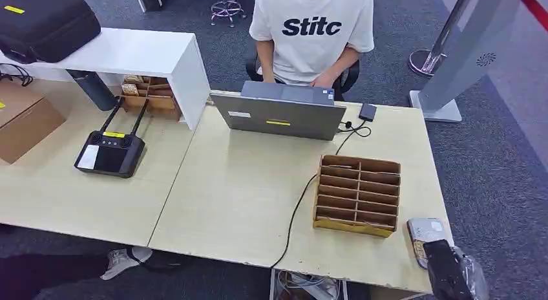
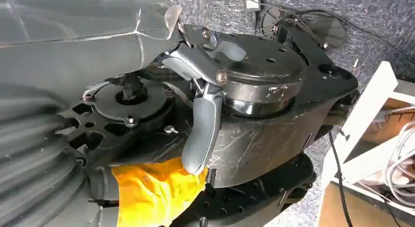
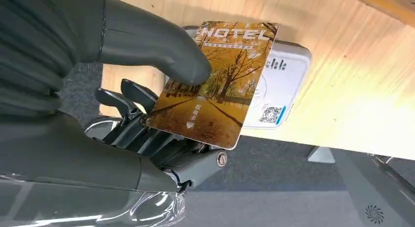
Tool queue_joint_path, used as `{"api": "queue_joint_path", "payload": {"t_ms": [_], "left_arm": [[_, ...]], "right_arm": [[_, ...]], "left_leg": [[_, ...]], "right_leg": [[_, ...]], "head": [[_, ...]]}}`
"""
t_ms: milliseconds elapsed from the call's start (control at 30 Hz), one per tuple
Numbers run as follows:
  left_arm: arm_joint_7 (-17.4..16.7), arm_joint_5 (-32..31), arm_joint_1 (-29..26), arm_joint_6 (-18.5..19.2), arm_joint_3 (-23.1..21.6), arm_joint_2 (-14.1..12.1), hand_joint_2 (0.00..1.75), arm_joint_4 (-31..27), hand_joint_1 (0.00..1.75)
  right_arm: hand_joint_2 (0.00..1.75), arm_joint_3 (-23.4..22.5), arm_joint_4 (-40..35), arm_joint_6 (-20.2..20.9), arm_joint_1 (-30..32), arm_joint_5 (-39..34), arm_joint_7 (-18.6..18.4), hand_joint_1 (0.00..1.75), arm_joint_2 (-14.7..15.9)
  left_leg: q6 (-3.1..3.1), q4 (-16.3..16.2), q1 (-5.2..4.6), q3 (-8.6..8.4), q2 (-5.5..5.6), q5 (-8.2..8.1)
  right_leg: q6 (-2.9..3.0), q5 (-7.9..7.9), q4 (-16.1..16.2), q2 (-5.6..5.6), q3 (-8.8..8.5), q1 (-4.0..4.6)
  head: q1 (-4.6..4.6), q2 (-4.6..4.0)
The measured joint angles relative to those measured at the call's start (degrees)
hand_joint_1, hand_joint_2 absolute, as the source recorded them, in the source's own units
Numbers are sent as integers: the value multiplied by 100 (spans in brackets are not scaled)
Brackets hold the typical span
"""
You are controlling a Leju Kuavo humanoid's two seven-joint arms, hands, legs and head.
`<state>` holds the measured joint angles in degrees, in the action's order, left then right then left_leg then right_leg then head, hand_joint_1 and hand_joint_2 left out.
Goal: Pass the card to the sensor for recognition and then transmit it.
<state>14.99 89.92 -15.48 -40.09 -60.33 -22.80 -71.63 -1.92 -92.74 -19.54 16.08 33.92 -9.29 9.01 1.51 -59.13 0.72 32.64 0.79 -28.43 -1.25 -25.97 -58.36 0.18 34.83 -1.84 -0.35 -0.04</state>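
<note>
One card (image 3: 215,80), right hand (image 3: 147,90), one sensor (image 3: 281,85)

card (image 3: 215,85): glossy printed plastic | sensor (image 3: 281,85): smooth white plastic | table (image 1: 245,190): matt pale wood

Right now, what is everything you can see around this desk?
Card: one, orange hotel card, pinched in right hand over the sensor.
Sensor: one, white, near right table corner.
Slotted box: one, brown, right of centre.
Laptop: one, grey, far edge.
Remote controller: one, black, left table.
Cardboard box: one, brown, far left.
Case: one, black, on white shelf.
Person: one, white shirt, behind laptop.
Right hand: grey, holding card.
Left hand: grey, hanging by robot's body.
</note>
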Motion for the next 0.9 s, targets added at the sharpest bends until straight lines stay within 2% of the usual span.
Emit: {"api": "queue_joint_path", "payload": {"t_ms": [133, 367, 600, 767, 900], "left_arm": [[4, 0, 1, 0, 2, 4, 175, 0, 0], [57, 0, -1, 0, 2, 13, 175, 0, 0], [83, 0, -1, 0, 2, 31, 175, 0, 0], [140, 0, 1, 53, 2, 31, 175, 0, 0], [136, -24, 29, 151, -15, 26, 175, 6, 0]], "right_arm": [[175, 4, 0, -92, 7, -31, 94, 175, 11], [175, 7, -140, -485, 6, -46, 558, 175, 2], [175, 7, -291, -536, 3, -33, 601, 175, -15], [175, 7, -542, -848, -62, -105, 1231, 175, -61], [175, 120, -872, -767, -449, -301, 1616, 175, -63]], "left_leg": [[0, 0, 0, 0, 0, 0], [0, 0, 0, 0, 0, 0], [0, 0, 0, 0, 0, 0], [0, 0, 0, 0, -2, 0], [2, 0, 0, 0, -12, 2]], "right_leg": [[0, 0, 0, 0, 0, 0], [0, 0, 0, 0, 0, 0], [0, 0, 0, 0, -1, 0], [1, 1, -1, 3, -1, 0], [5, 6, -3, 9, 0, 0]], "head": [[0, 0], [0, 0], [0, 0], [0, 0], [2, 0]]}}
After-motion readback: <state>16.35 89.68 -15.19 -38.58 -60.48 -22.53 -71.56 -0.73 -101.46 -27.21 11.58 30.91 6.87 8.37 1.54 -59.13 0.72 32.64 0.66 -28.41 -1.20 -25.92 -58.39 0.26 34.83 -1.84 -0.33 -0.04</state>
